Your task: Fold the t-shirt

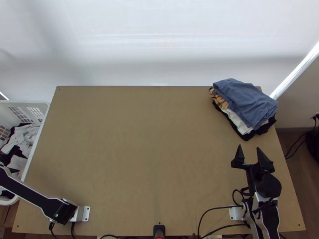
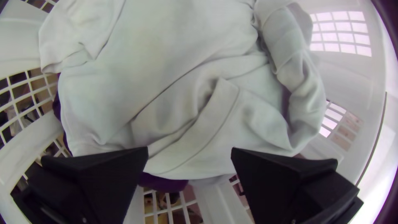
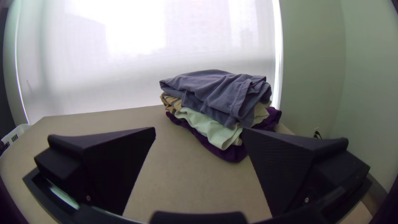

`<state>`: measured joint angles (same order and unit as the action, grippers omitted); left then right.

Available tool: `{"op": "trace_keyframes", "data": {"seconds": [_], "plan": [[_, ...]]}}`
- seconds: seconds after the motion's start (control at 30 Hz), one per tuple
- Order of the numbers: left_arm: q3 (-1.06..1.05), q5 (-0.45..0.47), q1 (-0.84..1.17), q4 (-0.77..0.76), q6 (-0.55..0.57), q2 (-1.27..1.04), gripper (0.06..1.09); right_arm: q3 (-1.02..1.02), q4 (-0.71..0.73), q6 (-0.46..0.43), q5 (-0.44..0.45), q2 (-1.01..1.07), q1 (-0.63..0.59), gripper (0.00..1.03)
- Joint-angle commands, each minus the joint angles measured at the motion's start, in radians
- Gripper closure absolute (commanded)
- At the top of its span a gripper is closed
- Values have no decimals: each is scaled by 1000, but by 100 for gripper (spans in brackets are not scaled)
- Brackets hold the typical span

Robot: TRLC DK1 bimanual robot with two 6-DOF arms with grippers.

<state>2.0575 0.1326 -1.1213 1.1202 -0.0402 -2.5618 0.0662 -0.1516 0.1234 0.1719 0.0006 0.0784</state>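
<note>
A rumpled white shirt [image 2: 166, 95] lies inside the laundry basket [image 2: 348, 79], just ahead of the left claw's [image 2: 190, 148] parted tips, the open right claw [image 1: 249, 149] well apart.

Desk [image 1: 139, 159]: wood, brown, matt, smooth. Basket [image 1: 36, 143], beside the desk's left edge: white plastic, smooth, faintly glossy, latticed walls. White garment [image 2: 166, 83], inside the basket: soft matt cloth, smooth knit, wrinkled. Clothes stack [image 1: 245, 101], far right corner: matt cloth throughout; blue-grey top piece creased. Left claw [image 1: 22, 165] and right claw [image 1: 249, 147]: black, matt, plastic-looking; right one finely ridged. Mounting plate [image 1: 85, 214], near edge, left: smooth metal, pale sheen.
</note>
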Motion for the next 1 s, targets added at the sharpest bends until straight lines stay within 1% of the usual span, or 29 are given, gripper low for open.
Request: {"op": "trace_keyframes", "data": {"seconds": [0.0,0.1,0.13,0.2,0.23,0.27,0.33,0.4,0.47,0.57,0.67,0.97], "plan": [[23,-28,-6,13,-43,-61,16,-6,-11,12,8,-2,4,4],[26,-51,-8,7,-58,-86,31,-6,-11,13,8,-4,4,4],[29,-77,-8,3,-56,-94,41,-6,-11,13,8,-4,4,4],[33,-79,-12,1,-55,-98,66,-6,-11,13,9,-4,4,4],[33,-74,-17,-2,-53,-92,81,-6,-11,13,8,-4,4,4],[36,-68,-20,-14,-52,-84,103,-8,-11,13,8,-4,4,4],[41,-57,-25,-54,-44,-58,105,-6,-11,13,8,-4,4,4],[62,-39,-20,-56,-41,-21,105,-6,-11,13,8,-4,4,4],[84,16,-12,-42,-33,38,105,-8,-11,13,8,-4,4,4],[159,68,8,-16,8,124,105,-6,-11,13,8,-4,4,4],[204,94,35,-17,45,226,105,-6,-11,13,8,-4,4,4],[199,156,169,-28,94,519,105,-6,-11,13,8,-4,4,4]]}}
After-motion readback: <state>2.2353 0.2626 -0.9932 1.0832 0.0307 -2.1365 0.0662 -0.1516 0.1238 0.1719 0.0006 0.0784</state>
